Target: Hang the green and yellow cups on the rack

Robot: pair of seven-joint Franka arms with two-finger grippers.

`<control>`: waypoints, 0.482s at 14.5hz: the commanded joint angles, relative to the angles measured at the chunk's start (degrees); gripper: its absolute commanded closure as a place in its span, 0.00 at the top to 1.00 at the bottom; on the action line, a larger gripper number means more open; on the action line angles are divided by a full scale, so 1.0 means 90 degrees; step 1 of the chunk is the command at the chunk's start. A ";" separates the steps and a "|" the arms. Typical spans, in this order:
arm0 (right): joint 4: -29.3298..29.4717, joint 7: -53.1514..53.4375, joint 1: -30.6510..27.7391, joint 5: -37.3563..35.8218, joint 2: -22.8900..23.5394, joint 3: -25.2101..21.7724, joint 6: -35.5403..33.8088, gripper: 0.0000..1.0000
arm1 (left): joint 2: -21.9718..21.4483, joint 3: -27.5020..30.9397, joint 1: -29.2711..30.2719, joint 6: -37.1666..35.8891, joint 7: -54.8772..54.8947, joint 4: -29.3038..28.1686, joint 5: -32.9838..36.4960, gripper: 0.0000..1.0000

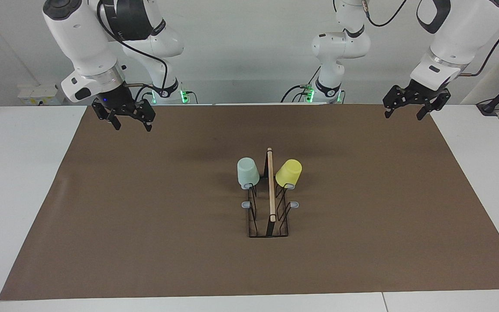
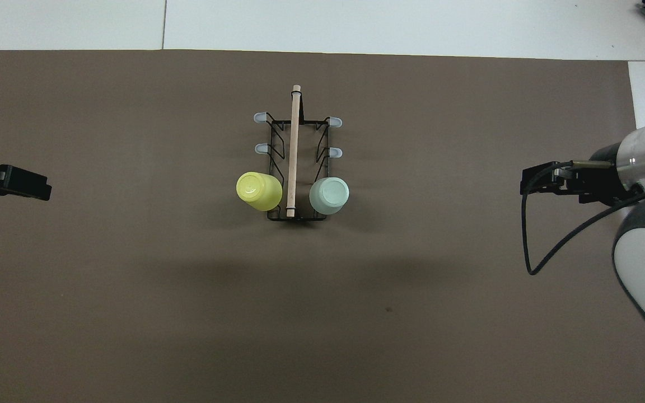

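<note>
While both arms wait up over the brown mat's (image 1: 145, 208) left and right sides, left claw (image 1: 409, 112) and right claw (image 1: 131, 122) gape empty. Mid-mat, the narrow black wire rack (image 1: 269, 216) carries the mint green plastic cup (image 1: 247, 172) and bright yellow plastic cup (image 1: 288, 172) upside down on pegs. White counter (image 1: 15, 173), plain pale wall.

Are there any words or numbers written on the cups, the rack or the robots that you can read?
No text can be read anywhere.
Green cup: plain, no writing.
Yellow cup: plain, no writing.
Rack: bare wire and a wooden rod, no label.
Right arm: a small dark marking on its white shell, too small to read.
Brown mat: no print.
</note>
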 commanded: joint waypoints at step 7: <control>0.0214 0.0099 0.0011 -0.0170 0.0085 -0.0061 -0.0051 1.00 | -0.0087 -0.0033 0.0016 -0.0039 0.0030 -0.0030 0.0100 1.00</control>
